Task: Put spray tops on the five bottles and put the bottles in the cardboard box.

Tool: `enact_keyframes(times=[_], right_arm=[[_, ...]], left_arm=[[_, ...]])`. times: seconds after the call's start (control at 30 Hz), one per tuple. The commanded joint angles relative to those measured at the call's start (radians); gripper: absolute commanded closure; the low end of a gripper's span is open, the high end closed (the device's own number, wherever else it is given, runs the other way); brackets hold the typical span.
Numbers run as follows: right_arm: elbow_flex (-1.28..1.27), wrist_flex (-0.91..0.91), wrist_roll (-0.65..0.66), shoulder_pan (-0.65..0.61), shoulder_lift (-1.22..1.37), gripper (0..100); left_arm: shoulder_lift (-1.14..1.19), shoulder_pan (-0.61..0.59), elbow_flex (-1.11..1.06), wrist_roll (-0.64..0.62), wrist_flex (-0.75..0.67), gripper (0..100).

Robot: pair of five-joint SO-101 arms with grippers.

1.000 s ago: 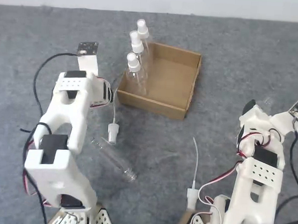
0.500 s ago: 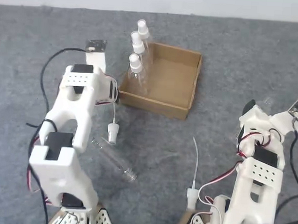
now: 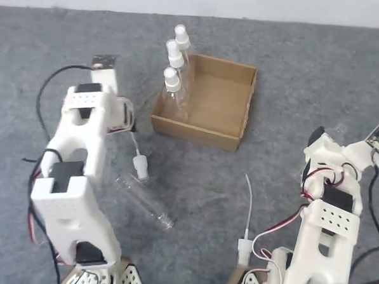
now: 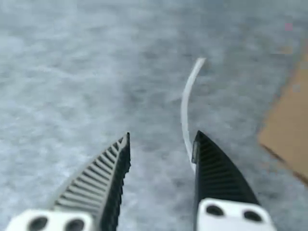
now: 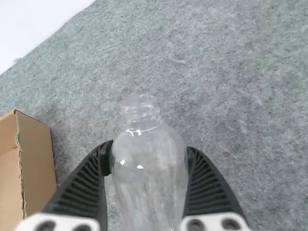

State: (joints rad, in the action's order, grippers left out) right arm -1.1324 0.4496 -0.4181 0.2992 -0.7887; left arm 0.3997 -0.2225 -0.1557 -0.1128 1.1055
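Capping: right gripper (image 5: 148,147) pinches an uncapped bottle (image 5: 144,166); left gripper (image 4: 162,136), jaws spread beside the cardboard box (image 3: 196,135), must grab the spray top (image 3: 139,166).

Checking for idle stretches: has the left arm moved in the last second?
Yes. The left arm swung toward the cardboard box, then back, ending farther from it.

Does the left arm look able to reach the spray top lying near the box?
Likely yes: the left tool is open right by the tube of the spray top, nothing between them; the lying bottle sits off to the side.
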Motion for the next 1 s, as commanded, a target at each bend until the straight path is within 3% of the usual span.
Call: enact_keyframes(times=[0.0, 0.4, 0.73, 0.97], right_arm=[[0.015, -0.025, 0.023, -0.016, -0.035, 99.2], [0.014, -0.025, 0.025, -0.028, -0.033, 99.2], [0.008, -0.027, 0.025, -0.028, -0.033, 99.2], [0.008, -0.027, 0.025, -0.028, -0.033, 99.2]], left_arm=[[-0.009, -0.083, 0.054, 0.012, 0.008, 80], [-0.02, -0.226, 0.058, 0.227, 0.206, 80], [-0.02, -0.219, 0.305, 0.253, 0.479, 80], [-0.02, -0.183, 0.449, 0.365, 0.647, 80]])
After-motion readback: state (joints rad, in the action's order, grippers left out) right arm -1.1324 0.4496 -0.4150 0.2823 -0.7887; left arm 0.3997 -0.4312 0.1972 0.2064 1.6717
